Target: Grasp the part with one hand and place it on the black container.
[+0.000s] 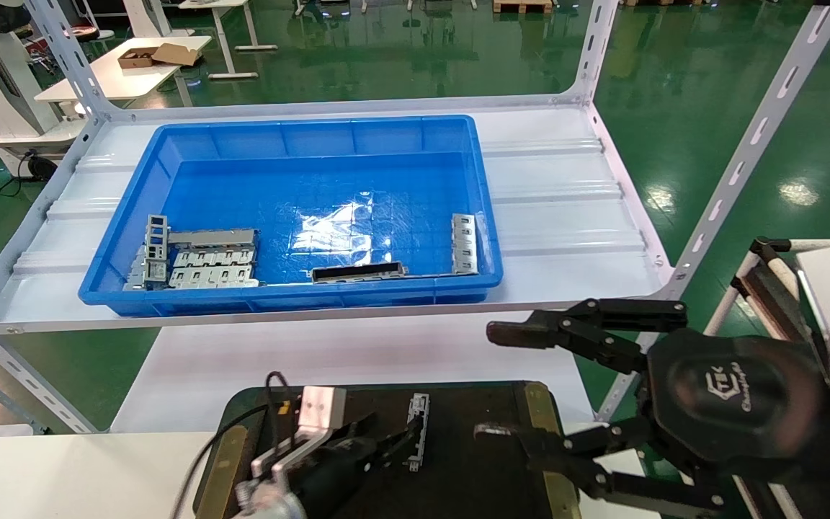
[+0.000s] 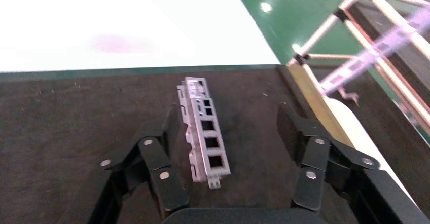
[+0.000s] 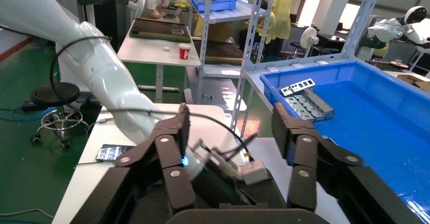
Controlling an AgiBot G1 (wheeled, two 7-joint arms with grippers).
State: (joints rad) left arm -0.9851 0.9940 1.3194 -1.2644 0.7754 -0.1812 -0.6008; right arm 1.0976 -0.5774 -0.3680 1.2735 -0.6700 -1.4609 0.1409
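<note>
The part [image 1: 417, 430], a slim silver strip with rectangular cutouts, lies flat on the black container [image 1: 472, 476] at the bottom centre. In the left wrist view the part [image 2: 203, 130] rests on the container's dark surface [image 2: 61, 122] between the jaws, close beside one finger [image 2: 170, 133] and well apart from the other. My left gripper [image 1: 390, 432] is open around it [image 2: 230, 127]. My right gripper [image 1: 496, 382] is open and empty, held above the container's right edge; it also shows in the right wrist view [image 3: 230, 127].
A blue bin [image 1: 300, 137] stands on the white shelf behind, holding grey slotted plates [image 1: 210, 259], a dark slotted bar [image 1: 359, 272] and another strip [image 1: 463, 244]. A slanted shelf post [image 1: 746, 151] rises at the right. A brass strip [image 1: 541, 418] edges the container.
</note>
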